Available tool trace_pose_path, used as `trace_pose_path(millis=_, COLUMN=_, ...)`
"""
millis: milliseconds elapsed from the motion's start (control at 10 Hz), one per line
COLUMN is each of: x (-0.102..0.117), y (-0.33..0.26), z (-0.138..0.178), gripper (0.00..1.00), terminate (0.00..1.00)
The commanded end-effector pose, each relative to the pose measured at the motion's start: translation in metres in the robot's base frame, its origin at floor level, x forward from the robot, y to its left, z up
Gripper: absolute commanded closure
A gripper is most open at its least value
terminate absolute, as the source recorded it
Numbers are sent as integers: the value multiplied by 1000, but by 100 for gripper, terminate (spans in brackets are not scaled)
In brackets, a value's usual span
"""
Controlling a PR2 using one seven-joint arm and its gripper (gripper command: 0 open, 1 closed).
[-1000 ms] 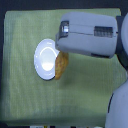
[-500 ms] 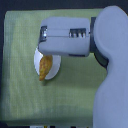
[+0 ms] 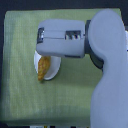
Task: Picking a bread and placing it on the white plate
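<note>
The exterior view shows 1 large grey and white robot arm point(image 3: 95, 55) that reaches in from the exterior view's right, over a table covered with a light green woven cloth point(image 3: 20, 60). Its wide, pale grey forearm housing covers the middle of the scene, and the gripper itself is hidden under this housing, so I cannot tell if its fingers are apart or together.

Below the housing lies the round plain white plate point(image 3: 54, 73); only its lower part is visible. The elongated golden-orange bread point(image 3: 43, 69) lies over this visible part of the plate, slanted. Its upper end disappears under the housing, and its lower tapered end reaches over the plate's rim toward the cloth (the picture is blurred there).
</note>
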State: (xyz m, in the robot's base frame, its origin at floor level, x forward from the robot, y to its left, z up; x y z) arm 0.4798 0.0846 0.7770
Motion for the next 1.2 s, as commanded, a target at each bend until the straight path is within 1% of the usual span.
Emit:
trace_pose_path(millis=0, x=-1, y=-7, z=-3, gripper=0, terminate=0)
trace_pose_path(millis=300, x=-5, y=-9, z=-2, gripper=0, terminate=0)
trace_pose_path(millis=400, x=-13, y=-3, z=1, gripper=0, terminate=0)
trace_pose_path(millis=500, x=-13, y=-2, z=0, gripper=0, terminate=0)
trace_pose_path(millis=800, x=-8, y=0, z=3, gripper=0, terminate=0)
trace_pose_path(millis=1100, x=10, y=1, z=23, gripper=0, terminate=0)
